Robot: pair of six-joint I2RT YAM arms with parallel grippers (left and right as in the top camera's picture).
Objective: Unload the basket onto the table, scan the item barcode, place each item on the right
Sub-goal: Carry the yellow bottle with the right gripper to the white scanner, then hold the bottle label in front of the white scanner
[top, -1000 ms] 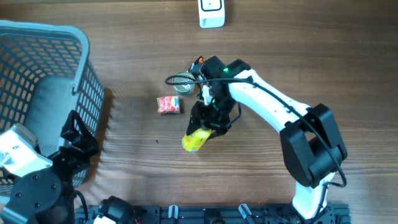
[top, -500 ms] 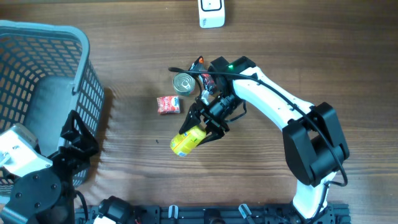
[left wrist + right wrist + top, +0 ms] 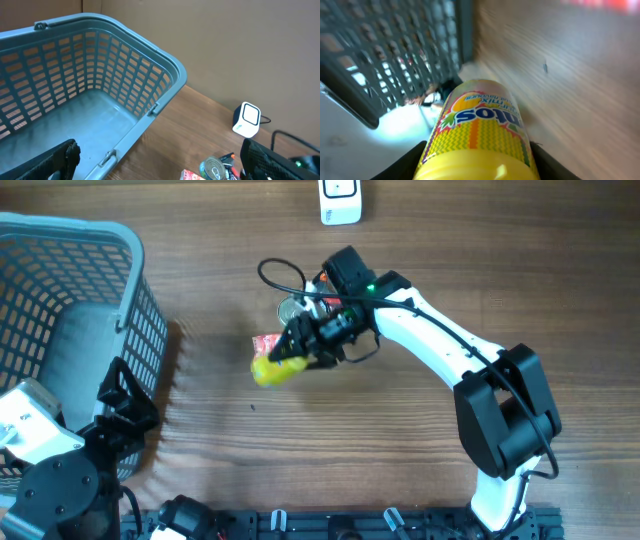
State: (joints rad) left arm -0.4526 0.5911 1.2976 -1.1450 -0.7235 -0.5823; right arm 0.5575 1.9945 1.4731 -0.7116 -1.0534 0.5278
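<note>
The item is a yellow candy tub [image 3: 271,369] with a zigzag label, and my right gripper [image 3: 298,357] is shut on it, holding it on its side above the table with its end pointing left. The right wrist view shows the tub [image 3: 477,135] wedged between both fingers; no barcode shows on it. A white scanner [image 3: 340,200] stands at the table's far edge, well beyond the tub, and also appears in the left wrist view [image 3: 246,120]. At the lower left, beside the basket, my left gripper [image 3: 125,405] is open and holds nothing.
A grey plastic basket [image 3: 130,290] fills the left side, its rim [image 3: 125,45] close to my left gripper. A tin can [image 3: 290,310], a red packet [image 3: 262,343] and a small dark packet [image 3: 320,280] lie under and behind the right arm.
My right gripper has lifted the yellow tub and swung it left and toward the far side, turning it from pointing down-left to pointing left. The left arm has not moved.
</note>
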